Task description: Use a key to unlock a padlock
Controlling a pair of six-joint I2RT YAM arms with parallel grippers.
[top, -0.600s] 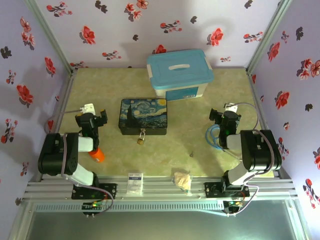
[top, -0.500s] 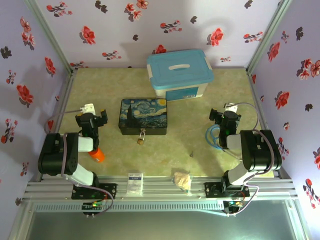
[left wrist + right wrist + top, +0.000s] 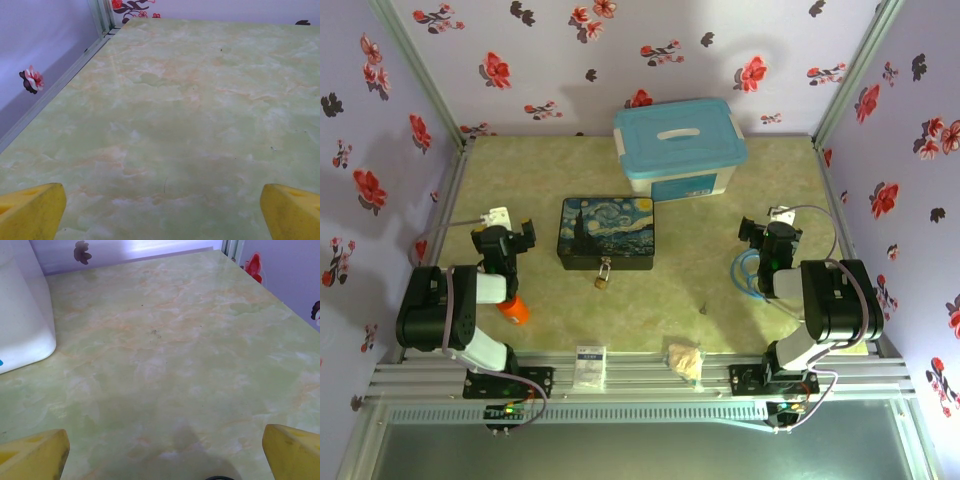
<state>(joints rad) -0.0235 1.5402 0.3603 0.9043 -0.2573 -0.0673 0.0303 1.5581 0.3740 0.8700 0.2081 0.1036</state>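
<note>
Nothing has shifted: your left gripper (image 3: 508,237) and right gripper (image 3: 764,236) both rest spread wide and empty. The padlock (image 3: 603,275) sits at the painted tin's (image 3: 607,230) near edge. The key (image 3: 702,308) lies apart to its right, so you haven't started unlocking.

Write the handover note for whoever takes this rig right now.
Left gripper: open, holding nothing, left of the painted tin.
Right gripper: open, holding nothing, right of the painted tin.
Padlock: at the painted tin's near edge.
Key: on the table, apart from the padlock, nearer the right arm.
Done: nothing; key not yet picked up.
Left: grasp key, steady padlock, insert, turn.
</note>
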